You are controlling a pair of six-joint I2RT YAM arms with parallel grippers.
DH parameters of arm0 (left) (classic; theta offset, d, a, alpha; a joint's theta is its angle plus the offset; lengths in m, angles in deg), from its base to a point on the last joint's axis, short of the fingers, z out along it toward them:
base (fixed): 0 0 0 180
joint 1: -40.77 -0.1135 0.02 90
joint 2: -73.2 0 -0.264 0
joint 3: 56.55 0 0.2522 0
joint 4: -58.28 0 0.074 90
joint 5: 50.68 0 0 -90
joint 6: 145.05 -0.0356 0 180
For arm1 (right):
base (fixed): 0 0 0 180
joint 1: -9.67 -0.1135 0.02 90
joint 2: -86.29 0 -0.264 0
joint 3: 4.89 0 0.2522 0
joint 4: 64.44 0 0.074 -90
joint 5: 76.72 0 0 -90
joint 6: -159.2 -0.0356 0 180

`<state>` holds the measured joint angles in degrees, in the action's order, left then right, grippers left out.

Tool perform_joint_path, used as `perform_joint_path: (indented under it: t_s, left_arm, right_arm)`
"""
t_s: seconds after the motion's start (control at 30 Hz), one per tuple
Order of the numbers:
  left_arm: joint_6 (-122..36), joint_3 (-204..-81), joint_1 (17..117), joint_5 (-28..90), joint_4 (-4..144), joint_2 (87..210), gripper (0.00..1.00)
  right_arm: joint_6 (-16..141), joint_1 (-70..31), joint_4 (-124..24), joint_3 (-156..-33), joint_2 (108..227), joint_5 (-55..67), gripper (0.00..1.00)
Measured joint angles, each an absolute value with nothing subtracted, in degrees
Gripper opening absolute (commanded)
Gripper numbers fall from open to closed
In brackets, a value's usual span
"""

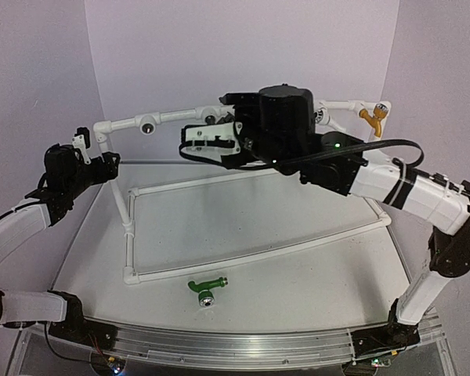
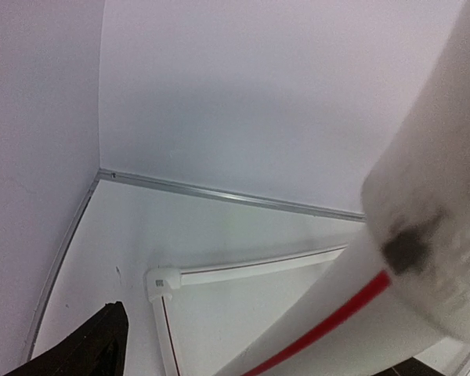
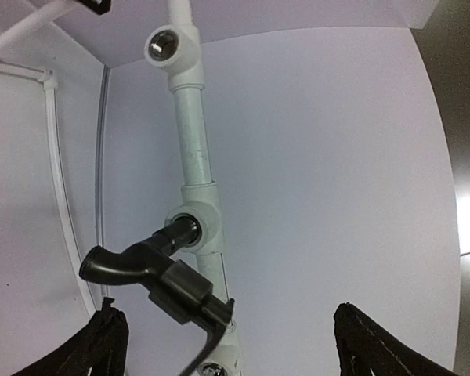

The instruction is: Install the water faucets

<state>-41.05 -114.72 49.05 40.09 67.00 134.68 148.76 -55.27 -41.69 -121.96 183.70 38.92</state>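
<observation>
**Top view.** The left arm [image 1: 19,227] bends up from its base toward the left corner of the pipe frame [image 1: 133,219]. The left gripper [image 1: 84,147] sits at that corner beside the top rail [image 1: 164,119], and its jaws cannot be read from here. The right arm [image 1: 407,192] rises at the right edge, folds at the elbow and stretches left across the frame with its wrist high. The right gripper [image 1: 197,142] is just in front of the rail's middle, pointing left. The green faucet [image 1: 206,286] lies on the table [image 1: 313,282] just outside the frame's near bar. Its green body runs roughly left to right and its silver end points toward the near edge. An orange tap [image 1: 374,117] hangs at the rail's right end.

**Left wrist.** A blurred white pipe [image 2: 423,196] with a red stripe fills the right side, close to the lens. One dark finger [image 2: 86,348] shows at the lower left. I cannot tell whether the gripper is pressing on the pipe.

**Right wrist.** The fingers [image 3: 102,345] sit at the bottom corners, spread wide, with nothing between them. The black faucet [image 3: 145,270] has one end in a tee [image 3: 200,223] on the rail, just above the finger on the view's left. Its long axis runs from the tee toward the lower left, ending in a bent spout. Its lever slants to the lower left, away from the pipe. A second tee [image 3: 163,45] farther along shows an open silver mouth.
</observation>
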Motion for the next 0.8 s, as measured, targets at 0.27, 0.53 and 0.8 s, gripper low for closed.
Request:
perform_joint_path:
  t_s: [0.27,0.53,0.8]
  left_arm:
    - [-43.2,-114.7,49.1,40.6,63.0,136.9,0.59]
    - [-42.7,-114.7,49.6,39.2,61.9,137.3,0.27]
    - [-52.1,-113.2,49.8,40.1,60.9,135.7,0.01]
  right_arm:
    - [167.1,-55.6,-42.8,-125.3,191.2,44.1,0.86]
    - [178.0,-55.5,-46.9,-125.3,192.6,49.2,0.81]
    - [180.3,-55.2,-50.3,-128.4,198.0,52.0,0.60]
